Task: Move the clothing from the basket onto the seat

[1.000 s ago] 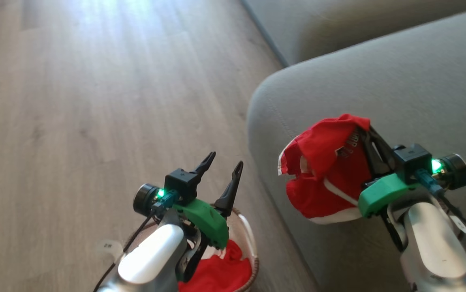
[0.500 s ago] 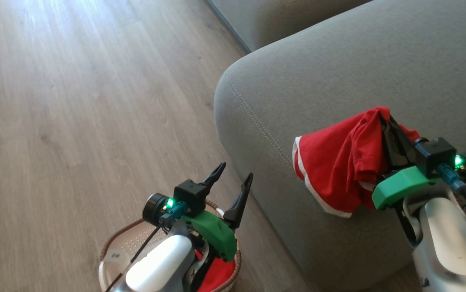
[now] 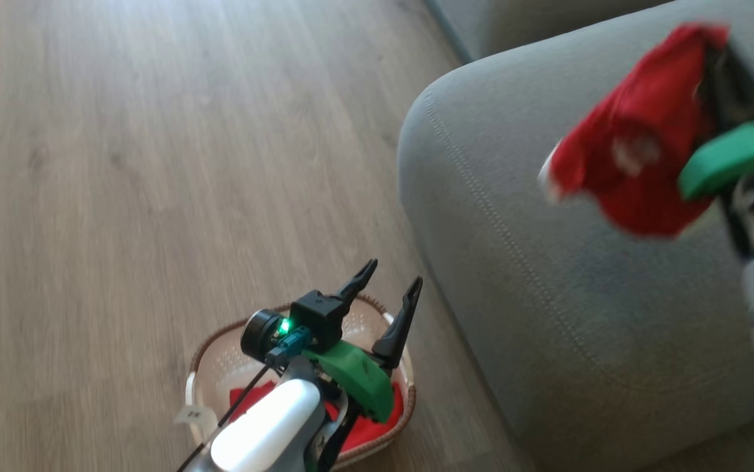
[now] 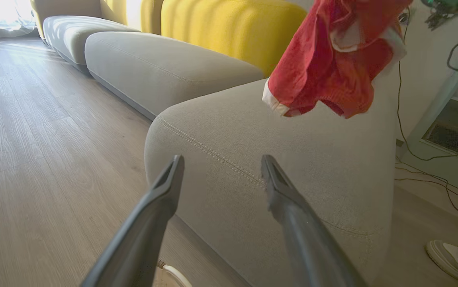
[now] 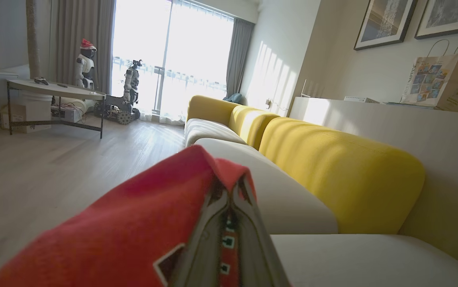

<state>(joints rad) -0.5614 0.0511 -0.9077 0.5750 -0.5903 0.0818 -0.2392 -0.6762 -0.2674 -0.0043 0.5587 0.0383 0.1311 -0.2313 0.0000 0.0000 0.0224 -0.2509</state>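
**Head view.** The left pincer (image 3: 395, 272) stands spread wide, empty and touching nothing. Straight beneath it sits the basket (image 3: 210, 377), with red clothing (image 3: 246, 396) lying inside, partly behind the wrist. A small white tag (image 3: 195, 414) on the left arm's cable carries dark digits too blurred to read. The right pincer (image 3: 718, 56), smeared by motion, is clamped on a red garment (image 3: 633, 144) that hangs below its tips, over the sofa (image 3: 547, 295). Whether the cloth touches the cushion cannot be told.

**Left wrist view.** The two fingers splay apart with nothing between them. The sofa's stitched corner lies just beyond the tips. The garment hangs above and to the right of them, a white hem along its lower left edge. Low and far right is a person's shoe (image 4: 442, 251).

**Right wrist view.** The fingers are pressed together, with red cloth draped over them and pinched at the tips. A dark, white-edged patch shows on the cloth left of the fingers, but nothing in it can be read. Ahead of the tips run the sofa seat and the yellow cushions (image 5: 332, 171). Up to the right stands a paper bag (image 5: 438, 79) printed with small pictures, its wording too small to read.
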